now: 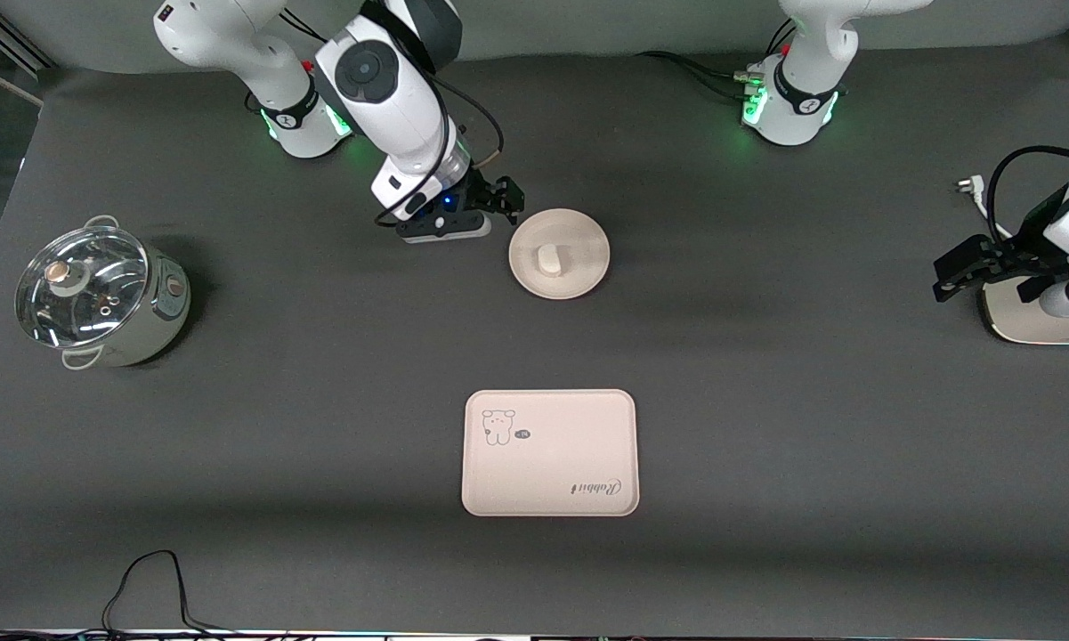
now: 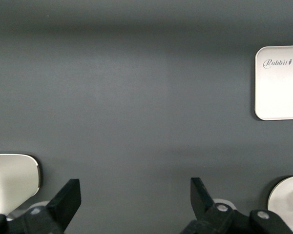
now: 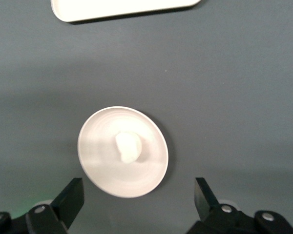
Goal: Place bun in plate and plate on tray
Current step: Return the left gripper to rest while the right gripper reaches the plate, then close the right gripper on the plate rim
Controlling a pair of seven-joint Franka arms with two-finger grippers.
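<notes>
Resting in the middle of the plate (image 1: 559, 254), the bun (image 1: 550, 259) is already placed; the tray (image 1: 549, 452) lies nearer the front camera, at the plate's 6 o'clock in the front view. The right gripper (image 1: 506, 203) hovers by the plate's rim, jaws wide and empty. The left gripper (image 1: 961, 274) waits, spread and empty, at its end of the table. The plate looks stiff, light and slick, so pinching its raised rim seems best.

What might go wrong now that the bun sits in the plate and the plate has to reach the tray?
The bun lies loose in the shallow plate, so tilting during the lift may roll it out. The open right end effector beside the plate must catch a thin rim and could slip. The tray lies apart, nearer the front camera, so the carry is long.
</notes>
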